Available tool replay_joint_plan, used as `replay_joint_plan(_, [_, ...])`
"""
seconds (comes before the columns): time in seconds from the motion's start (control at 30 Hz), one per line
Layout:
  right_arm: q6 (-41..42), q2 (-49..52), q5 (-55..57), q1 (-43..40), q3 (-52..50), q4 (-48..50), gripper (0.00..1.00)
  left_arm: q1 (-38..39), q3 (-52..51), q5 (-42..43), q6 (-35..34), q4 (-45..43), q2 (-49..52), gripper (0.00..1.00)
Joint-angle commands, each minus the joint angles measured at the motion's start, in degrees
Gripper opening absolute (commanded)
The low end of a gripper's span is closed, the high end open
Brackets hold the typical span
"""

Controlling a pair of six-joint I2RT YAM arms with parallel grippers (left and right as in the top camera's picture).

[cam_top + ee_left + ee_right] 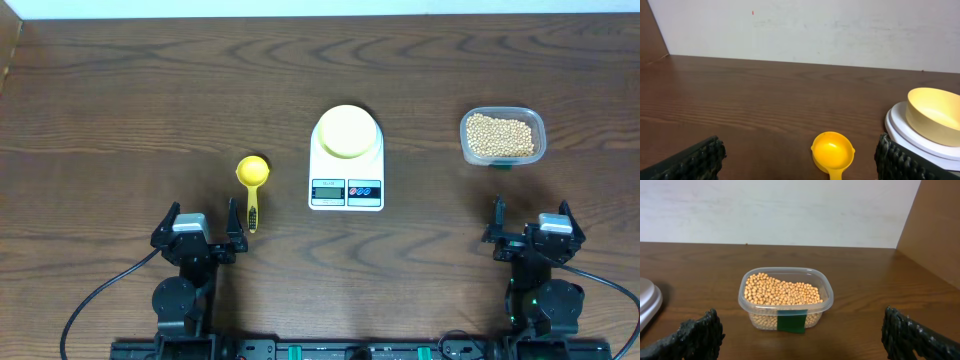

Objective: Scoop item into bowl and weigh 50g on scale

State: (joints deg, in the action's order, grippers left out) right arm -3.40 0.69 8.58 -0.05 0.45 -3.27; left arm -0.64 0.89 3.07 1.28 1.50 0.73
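Tan beans [501,137] [781,291] fill a clear plastic tub [503,136] [785,300] at the back right. The pale yellow-green bowl [347,131] [934,115] stands empty on the white scale [346,172] [920,139] in the middle. A yellow scoop [252,176] [832,151] lies left of the scale, handle toward me. My left gripper [199,232] [800,162] rests open at the front left, just short of the scoop. On the front right my right gripper [530,228] [802,337] is open too, facing the tub from a distance.
A white wall runs along the back of the brown wooden table [120,110]. A wooden side panel [935,235] rises at the right. A green tape strip [791,321] marks the tub's front.
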Motion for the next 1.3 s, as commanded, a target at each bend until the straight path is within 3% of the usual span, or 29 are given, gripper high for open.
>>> replay_joint_plan(0.0, [-0.5, -0.3, -0.1, -0.4, -0.1, -0.2, 0.99, -0.3, -0.7, -0.8, -0.5, 2.5, -0.5, 0.98])
replay_joint_plan(1.0, [-0.5, -0.3, -0.1, -0.4, -0.1, -0.2, 0.99, -0.3, -0.7, -1.1, -0.5, 2.5, -0.5, 0.98])
replay_joint_plan(1.27, [-0.5, -0.3, -0.1, -0.4, -0.1, -0.2, 0.99, -0.2, -0.6, 8.0, -4.2, 0.7, -0.5, 0.98])
